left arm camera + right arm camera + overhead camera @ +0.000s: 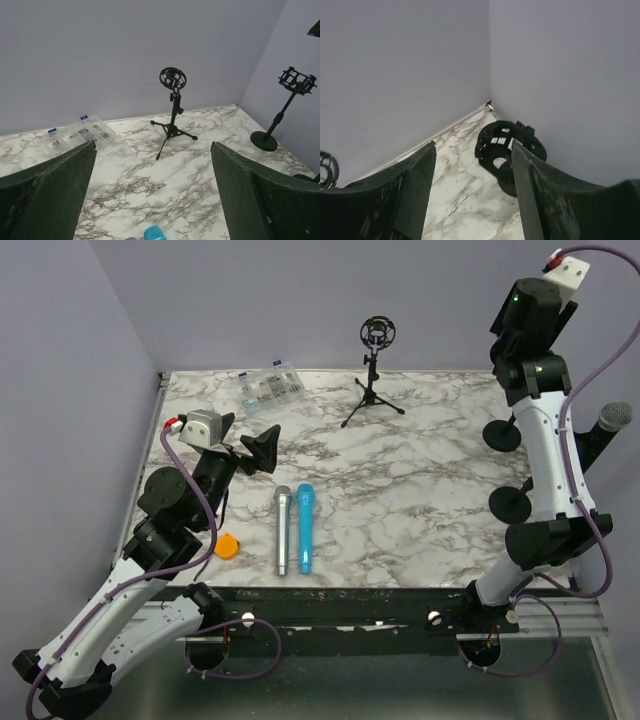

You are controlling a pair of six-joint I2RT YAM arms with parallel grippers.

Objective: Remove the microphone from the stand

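Nearest sit the two arm bases at the near edge of the marbled tabletop [420,500]. The right arm rears up high over the far-right corner. The left arm is raised by the left edge.

Along the right edge stand a far round-base stand [502,435] and a near round-base stand [510,503]. A tripod stand [372,390] with a bare ring waits at the far edge.

The microphone [615,418] for this task shows only its grey mesh head, past the right forearm and out beyond the right edge. Its body is hidden, so I cannot read its mount. I judge that it sits on the near stand, with its long axis rising up and outward.

A grey handheld mic [283,530] and a blue handheld mic [304,528] lie side by side near the near edge, both off any stand.

The right end effector [472,150] has its fingers apart and holds nothing. It looks down on an empty shock mount [510,150]. The microphone therefore lies below it and back toward the near edge, and this arm is much the nearer. The left end effector [153,150] gapes wide and empty, well apart across the tabletop.
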